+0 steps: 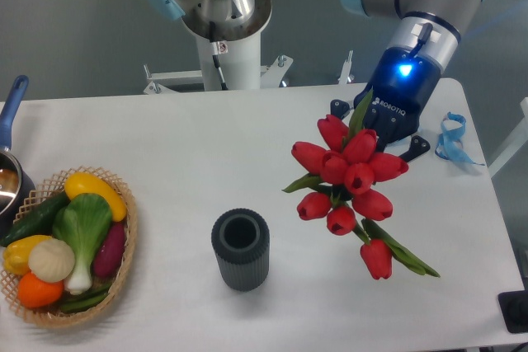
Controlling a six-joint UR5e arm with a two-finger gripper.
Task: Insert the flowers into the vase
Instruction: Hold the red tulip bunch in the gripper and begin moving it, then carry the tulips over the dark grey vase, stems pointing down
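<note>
The flowers (349, 177) are a bunch of red tulip buds with green stems and leaves, hanging in the air at the right of the table. My gripper (379, 133) is shut on the stems behind the buds; its fingertips are mostly hidden by the blooms. The vase (240, 248) is a dark grey ribbed cylinder standing upright on the white table, open mouth up, to the lower left of the flowers and well apart from them.
A wicker basket (120, 274) of toy vegetables sits at the left front. A pot with a blue handle (11, 109) is at the left edge. A blue ribbon (451, 139) lies at the right. The arm's base (223, 30) stands behind the table.
</note>
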